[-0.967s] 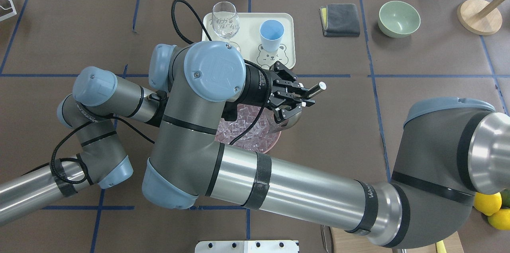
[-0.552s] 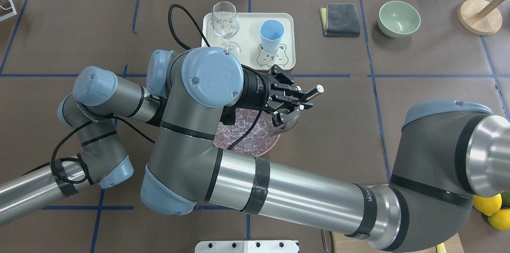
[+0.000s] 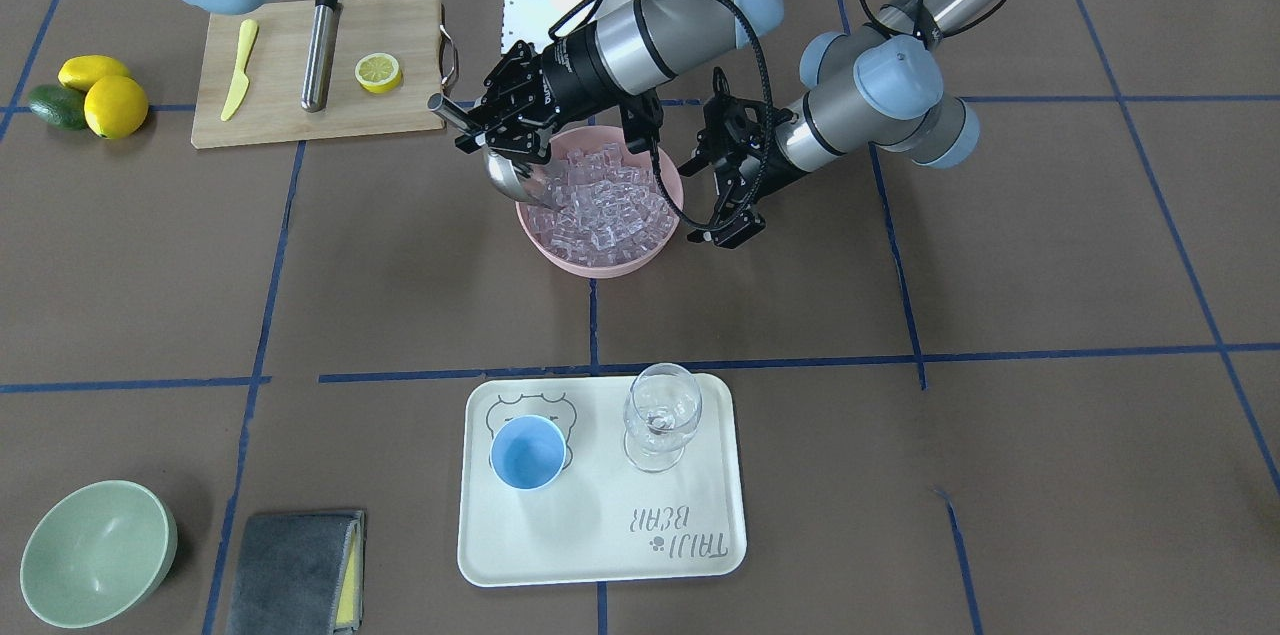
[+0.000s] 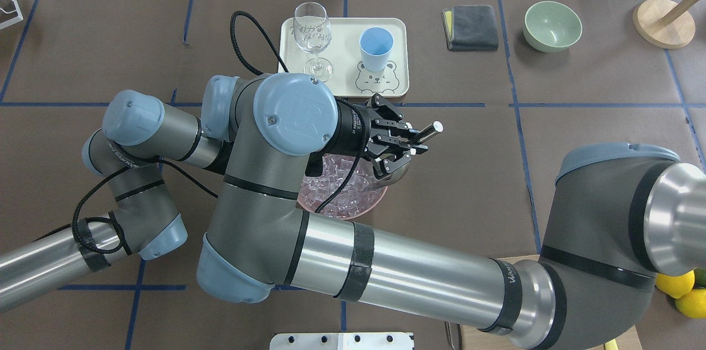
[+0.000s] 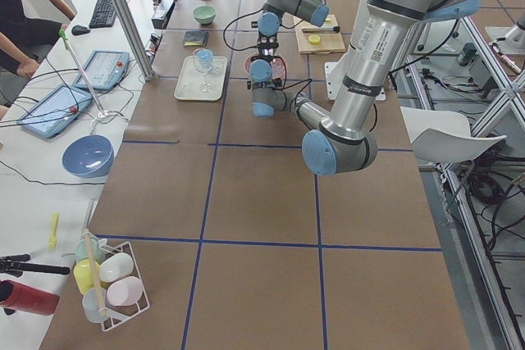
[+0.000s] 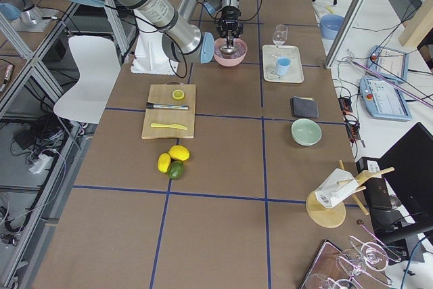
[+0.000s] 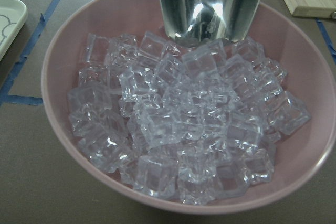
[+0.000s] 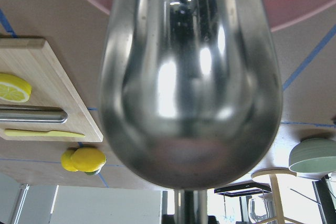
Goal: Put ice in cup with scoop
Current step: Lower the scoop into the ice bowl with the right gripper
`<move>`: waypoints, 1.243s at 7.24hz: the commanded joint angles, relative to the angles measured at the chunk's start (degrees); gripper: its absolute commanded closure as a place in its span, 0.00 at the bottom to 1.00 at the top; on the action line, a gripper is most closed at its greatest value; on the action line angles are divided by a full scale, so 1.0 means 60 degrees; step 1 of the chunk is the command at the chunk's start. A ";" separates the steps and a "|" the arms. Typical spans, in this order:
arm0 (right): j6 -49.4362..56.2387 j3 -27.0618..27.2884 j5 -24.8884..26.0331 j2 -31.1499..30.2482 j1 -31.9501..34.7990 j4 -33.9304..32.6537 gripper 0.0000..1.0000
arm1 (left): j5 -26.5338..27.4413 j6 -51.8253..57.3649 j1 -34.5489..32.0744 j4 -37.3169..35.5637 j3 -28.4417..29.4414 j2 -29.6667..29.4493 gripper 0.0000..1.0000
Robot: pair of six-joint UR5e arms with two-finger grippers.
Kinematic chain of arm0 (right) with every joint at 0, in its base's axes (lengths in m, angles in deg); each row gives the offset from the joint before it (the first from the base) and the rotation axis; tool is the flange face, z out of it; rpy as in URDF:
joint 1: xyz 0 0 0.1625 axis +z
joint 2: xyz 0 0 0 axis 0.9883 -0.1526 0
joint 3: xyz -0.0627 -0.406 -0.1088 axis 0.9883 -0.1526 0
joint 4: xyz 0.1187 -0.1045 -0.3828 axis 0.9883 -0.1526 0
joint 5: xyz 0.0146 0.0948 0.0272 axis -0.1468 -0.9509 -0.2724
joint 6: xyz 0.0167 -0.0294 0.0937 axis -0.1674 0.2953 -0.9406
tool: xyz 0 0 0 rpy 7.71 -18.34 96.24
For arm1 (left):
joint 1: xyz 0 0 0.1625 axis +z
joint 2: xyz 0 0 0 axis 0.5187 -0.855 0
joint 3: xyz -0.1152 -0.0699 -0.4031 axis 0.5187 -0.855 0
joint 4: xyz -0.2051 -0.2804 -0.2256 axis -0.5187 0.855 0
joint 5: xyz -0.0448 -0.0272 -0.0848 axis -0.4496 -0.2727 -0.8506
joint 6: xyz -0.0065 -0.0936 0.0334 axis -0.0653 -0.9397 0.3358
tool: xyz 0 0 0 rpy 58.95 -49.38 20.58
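Note:
Ice [image 3: 600,205] fills a pink bowl [image 3: 560,260] at mid-table; up close the ice cubes [image 7: 184,129] lie heaped. My right gripper [image 3: 480,130] is shut on the steel scoop [image 3: 505,175] by its handle, and the scoop's bowl hangs at the pink bowl's rim, just above the cubes. From above, the right gripper [image 4: 411,143] holds the scoop [image 4: 427,132] with the handle pointing away. The scoop's back [image 8: 189,77] fills the right wrist view. My left gripper [image 3: 725,180] stands open beside the bowl's other side. The light-blue cup [image 3: 527,452] stands on a cream tray [image 3: 600,555].
A stemmed glass [image 3: 660,420] shares the tray. A cutting board [image 3: 320,65] carries a lemon half, a yellow knife and a steel cylinder. Lemons and an avocado [image 3: 90,100] lie beside it. A green bowl [image 3: 95,550] and grey cloth [image 3: 295,570] sit near the far edge.
My right gripper has moved the scoop a little toward the robot and closer to the pink bowl. The left arm has barely shifted.

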 commanded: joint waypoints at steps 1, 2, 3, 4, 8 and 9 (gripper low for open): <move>0.0019 -0.0014 0.0016 -0.0108 -0.0012 0.0050 1.00 | 0.0000 0.0000 0.0000 0.0000 -0.0007 -0.0073 0.00; 0.0019 0.0000 0.0002 -0.0326 -0.0041 0.0572 1.00 | 0.0000 0.0000 0.0000 0.0000 0.0007 -0.0073 0.00; 0.0048 0.0000 -0.0013 -0.0430 -0.0041 0.0867 1.00 | 0.0000 0.0000 0.0000 0.0000 0.0007 -0.0073 0.00; 0.0063 0.0058 -0.0071 -0.0489 -0.0041 0.1102 1.00 | 0.0000 0.0000 0.0000 0.0000 -0.0007 -0.0073 0.00; 0.0019 0.2219 -0.0494 -0.2081 0.0046 0.2391 1.00 | 0.0000 0.0015 -0.0015 0.0014 -0.0007 -0.0059 0.00; 0.0019 0.2647 -0.0685 -0.2521 0.0104 0.2887 1.00 | 0.0000 0.0029 -0.0015 0.0015 -0.0022 -0.0059 0.00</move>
